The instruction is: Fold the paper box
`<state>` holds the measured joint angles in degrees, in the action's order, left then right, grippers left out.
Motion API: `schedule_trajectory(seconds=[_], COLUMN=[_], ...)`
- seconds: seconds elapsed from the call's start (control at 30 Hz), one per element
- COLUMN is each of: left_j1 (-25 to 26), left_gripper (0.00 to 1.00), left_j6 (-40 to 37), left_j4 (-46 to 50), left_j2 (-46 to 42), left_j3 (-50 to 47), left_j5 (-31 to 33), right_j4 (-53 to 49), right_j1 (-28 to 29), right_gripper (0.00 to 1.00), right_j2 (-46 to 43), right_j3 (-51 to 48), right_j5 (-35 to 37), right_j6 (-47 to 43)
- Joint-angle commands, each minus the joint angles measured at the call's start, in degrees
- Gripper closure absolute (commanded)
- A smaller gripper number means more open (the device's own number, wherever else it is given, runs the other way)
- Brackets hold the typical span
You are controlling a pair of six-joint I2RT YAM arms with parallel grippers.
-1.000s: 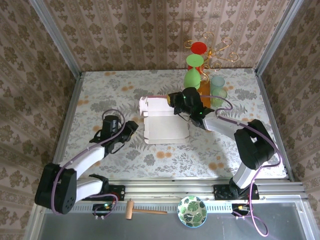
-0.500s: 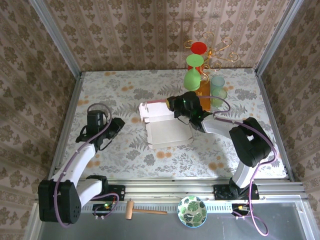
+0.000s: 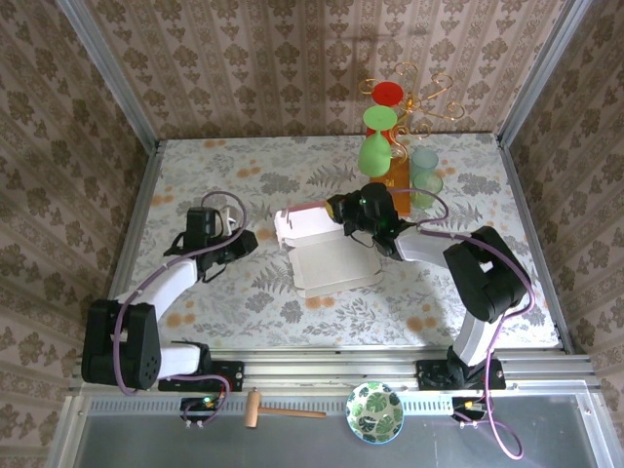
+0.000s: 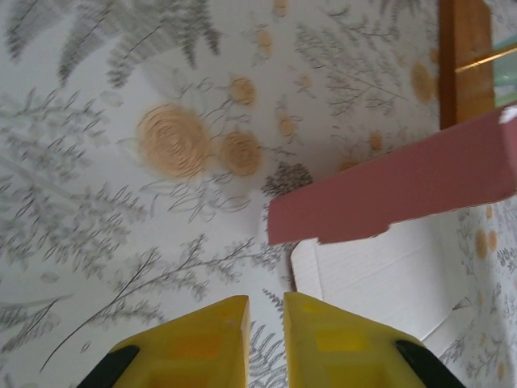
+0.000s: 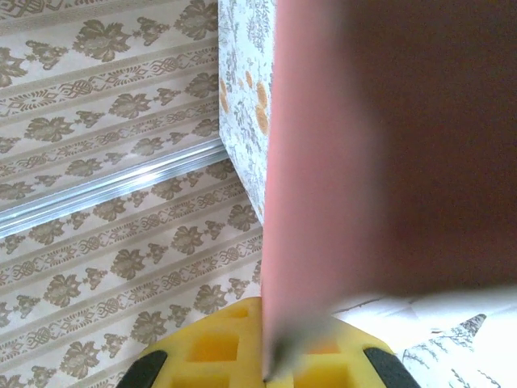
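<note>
The paper box (image 3: pixel 331 261) lies mid-table with its pale inner side up and one pink flap (image 3: pixel 304 209) raised along its far edge. My right gripper (image 3: pixel 341 208) is shut on the right end of that flap, and in the right wrist view the pink flap (image 5: pixel 363 162) runs blurred between the yellow fingers (image 5: pixel 210 356). My left gripper (image 3: pixel 249 241) hovers just left of the box. In the left wrist view its jaws (image 4: pixel 265 311) stand a narrow gap apart with only tablecloth between them. The pink flap (image 4: pixel 404 190) and white panel (image 4: pixel 388 275) lie just ahead.
An orange-brown wooden block (image 3: pixel 400 175) stands behind the box by a green cup (image 3: pixel 374 153), a pale glass (image 3: pixel 425 175) and a gold wire stand (image 3: pixel 419 97). A leaf-patterned bowl (image 3: pixel 375 411) and wooden mallet (image 3: pixel 278 411) sit on the near rail. Patterned walls enclose the table.
The left gripper swung away left, then back toward the box's left edge, its jaws narrowing. The box turned slightly and slid toward the near right while the right gripper kept hold of the flap.
</note>
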<state>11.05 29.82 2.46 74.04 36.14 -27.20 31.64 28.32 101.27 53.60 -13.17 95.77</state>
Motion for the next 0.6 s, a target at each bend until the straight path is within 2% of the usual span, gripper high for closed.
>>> schedule_trajectory(seconds=[0.0, 0.33, 0.57], left_j1=[0.8, 3.1, 4.9], left_gripper=[0.80, 0.79, 0.77], left_j6=[-6.3, -18.7, -21.5], left_j4=[-6.8, -17.8, -25.1], left_j2=[1.8, 7.6, 11.8], left_j3=[-0.8, -1.9, -2.1], left_j5=[-1.7, -8.4, -13.2], right_j4=[-3.1, -5.3, -4.7], right_j1=[-0.2, -1.0, -1.2], right_gripper=[1.00, 1.00, 1.00], right_j2=[1.3, 0.6, 0.3], right_j3=[-1.2, -0.1, -0.6], right_j5=[-1.8, -3.3, -3.9], right_j6=[-2.2, -2.5, -3.1])
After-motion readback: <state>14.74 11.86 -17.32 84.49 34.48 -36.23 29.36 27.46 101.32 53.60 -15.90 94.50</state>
